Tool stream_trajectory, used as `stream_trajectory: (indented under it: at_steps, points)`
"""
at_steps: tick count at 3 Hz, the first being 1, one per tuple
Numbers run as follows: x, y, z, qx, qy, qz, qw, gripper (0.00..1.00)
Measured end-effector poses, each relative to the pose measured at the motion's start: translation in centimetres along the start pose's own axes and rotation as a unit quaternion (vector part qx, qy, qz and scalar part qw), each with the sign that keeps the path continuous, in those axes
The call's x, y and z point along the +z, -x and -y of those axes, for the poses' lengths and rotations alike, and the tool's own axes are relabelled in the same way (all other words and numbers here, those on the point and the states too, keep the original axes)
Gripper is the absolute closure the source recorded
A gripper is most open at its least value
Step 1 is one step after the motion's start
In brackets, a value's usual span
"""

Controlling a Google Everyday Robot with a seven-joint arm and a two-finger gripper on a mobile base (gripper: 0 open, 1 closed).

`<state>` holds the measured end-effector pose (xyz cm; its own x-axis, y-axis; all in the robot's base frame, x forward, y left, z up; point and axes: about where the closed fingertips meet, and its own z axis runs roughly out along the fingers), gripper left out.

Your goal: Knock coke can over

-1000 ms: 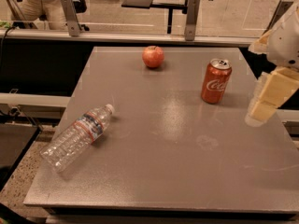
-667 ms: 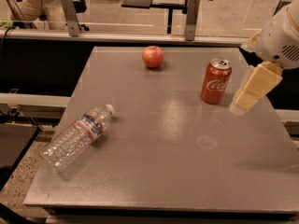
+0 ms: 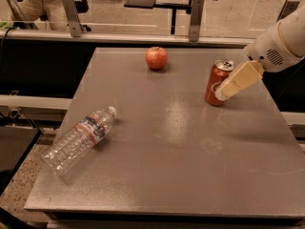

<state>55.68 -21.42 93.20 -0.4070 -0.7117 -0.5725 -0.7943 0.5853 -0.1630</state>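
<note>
The coke can (image 3: 215,80), red with a silver top, stands upright on the grey table (image 3: 176,142) at the right rear. My gripper (image 3: 234,84), cream-coloured, reaches in from the right and overlaps the can's right side at mid height; its tip looks to be touching the can. The white arm (image 3: 281,44) enters from the upper right.
A red apple (image 3: 156,57) sits at the table's back centre. A clear plastic water bottle (image 3: 78,139) lies on its side at the front left. A rail with metal posts runs behind the table. A person sits at the far upper left.
My gripper has moved left and down from the table's right edge until it reaches the can's right side. The can still stands upright in the same place.
</note>
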Motion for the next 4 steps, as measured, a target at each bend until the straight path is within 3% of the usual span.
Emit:
stream_trajectory:
  at_steps: [2, 3, 4]
  points:
    - [3.3, -0.3, 3.0, 0.043, -0.015, 0.042, 0.9981, 0.0]
    - [4.3, -0.3, 3.1, 0.051, -0.004, 0.056, 0.9971, 0.15]
    - [4.7, -0.3, 2.8, 0.057, 0.01, 0.07, 0.9959, 0.38]
